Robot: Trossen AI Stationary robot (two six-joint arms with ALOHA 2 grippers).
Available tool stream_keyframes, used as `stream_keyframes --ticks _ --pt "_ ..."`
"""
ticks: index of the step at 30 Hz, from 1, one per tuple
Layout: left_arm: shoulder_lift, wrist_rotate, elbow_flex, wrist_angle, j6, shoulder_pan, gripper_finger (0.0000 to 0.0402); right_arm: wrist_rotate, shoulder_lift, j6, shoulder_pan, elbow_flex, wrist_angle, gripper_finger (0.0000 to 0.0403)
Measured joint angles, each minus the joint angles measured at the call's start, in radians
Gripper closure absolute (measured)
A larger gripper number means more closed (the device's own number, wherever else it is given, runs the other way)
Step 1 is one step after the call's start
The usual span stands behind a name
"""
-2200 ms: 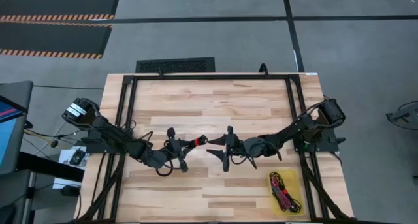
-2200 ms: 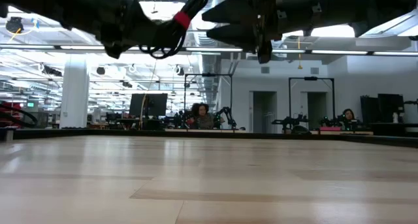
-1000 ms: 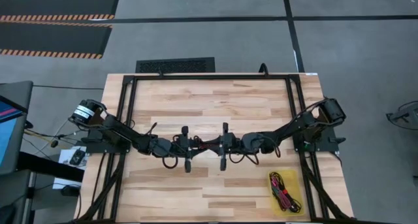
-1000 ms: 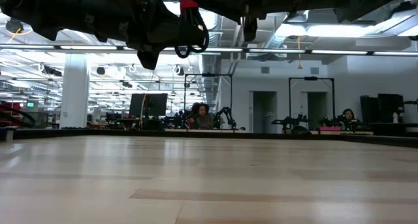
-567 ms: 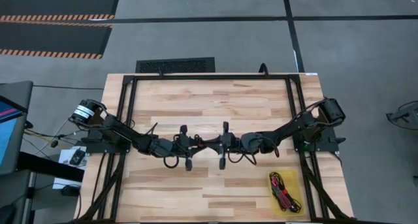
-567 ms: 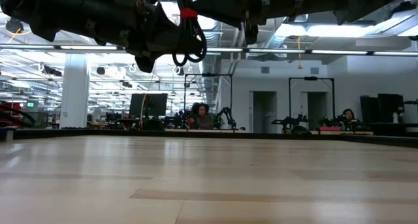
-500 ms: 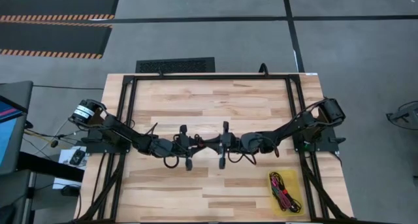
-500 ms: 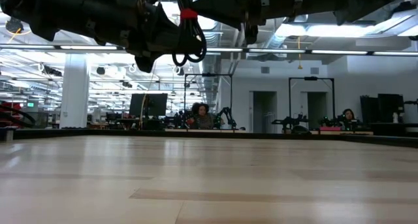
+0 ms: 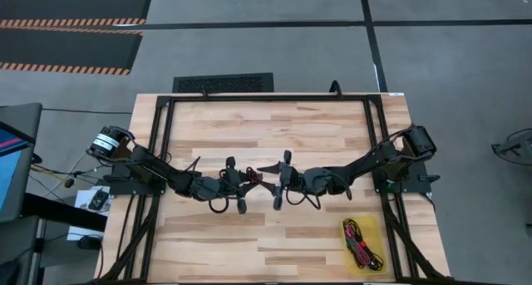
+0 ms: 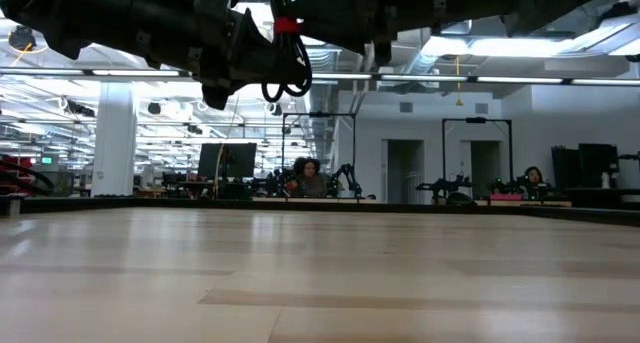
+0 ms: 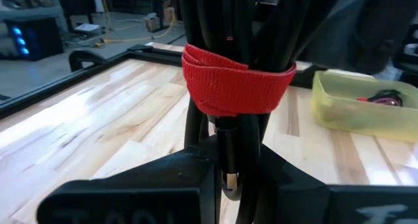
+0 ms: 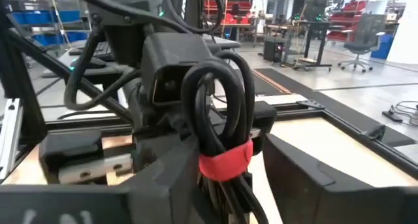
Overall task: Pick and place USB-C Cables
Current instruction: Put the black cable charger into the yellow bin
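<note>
A black cable bundle with a red band [image 9: 254, 177] is held high above the table's middle by my left gripper [image 9: 241, 185], which is shut on it. It fills the left wrist view [image 11: 235, 87] and shows in the low view [image 10: 286, 55]. My right gripper [image 9: 271, 179] is open and faces the left one. In the right wrist view its fingers [image 12: 163, 178] stand on either side of the bundle [image 12: 225, 162]; I cannot tell whether they touch it. The other cables, magenta and black-red among them, lie in a yellow tray [image 9: 376, 235]. My left gripper pinches the black bundle between its two fingers just beside the red band [image 11: 225, 155]. The fingers come level from the table's left and lie across the bundle. The bundle is lifted clear of the table, roughly upright, its loops [image 10: 288, 83] hanging below the band.
The translucent yellow tray stands at the table's near right corner and also shows in the left wrist view [image 11: 339, 110]. A black frame [image 9: 266, 98] runs round the wooden table top. People sit at desks in the room beyond the table [image 10: 305, 175].
My right gripper has gone a little toward the table's left edge, closer to the bundle, and has turned slightly. My left gripper keeps the bundle at about the same height and place.
</note>
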Motion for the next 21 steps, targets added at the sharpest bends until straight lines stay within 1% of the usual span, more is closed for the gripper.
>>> stream_keyframes --ticks 2,5,9,11,14,16,19,20,21 --pt "0.000 -0.007 0.000 0.001 -0.001 0.000 0.0374 -0.003 0.000 0.000 0.000 0.019 -0.025 0.0192" --pt "0.000 0.025 0.000 -0.008 0.007 0.000 0.0374 -0.026 0.000 0.001 0.000 0.040 -0.072 0.0184" --pt "0.001 0.073 -0.001 -0.007 0.036 0.001 0.0374 -0.081 -0.001 0.013 -0.001 0.063 -0.124 0.0193" --pt "0.001 0.083 -0.001 -0.008 0.047 0.001 0.0374 -0.082 -0.002 0.019 0.000 0.067 -0.135 0.0203" --pt "0.002 0.083 -0.002 -0.008 0.051 0.002 0.0374 -0.062 -0.002 0.019 0.000 0.067 -0.140 0.0239" --pt "0.002 0.081 -0.002 -0.011 0.051 0.002 0.0374 -0.053 -0.003 0.019 0.000 0.067 -0.149 0.0284" --pt "0.003 0.107 -0.003 -0.018 0.038 0.002 0.0369 -0.054 -0.004 0.019 0.001 0.068 -0.177 0.0362" --pt "0.003 0.108 -0.003 -0.019 0.032 0.000 0.0366 -0.054 -0.005 0.019 0.001 0.069 -0.186 0.0374" --pt "0.003 0.108 -0.003 -0.022 0.029 0.000 0.0361 -0.054 -0.005 0.022 0.001 0.069 -0.190 0.0375"
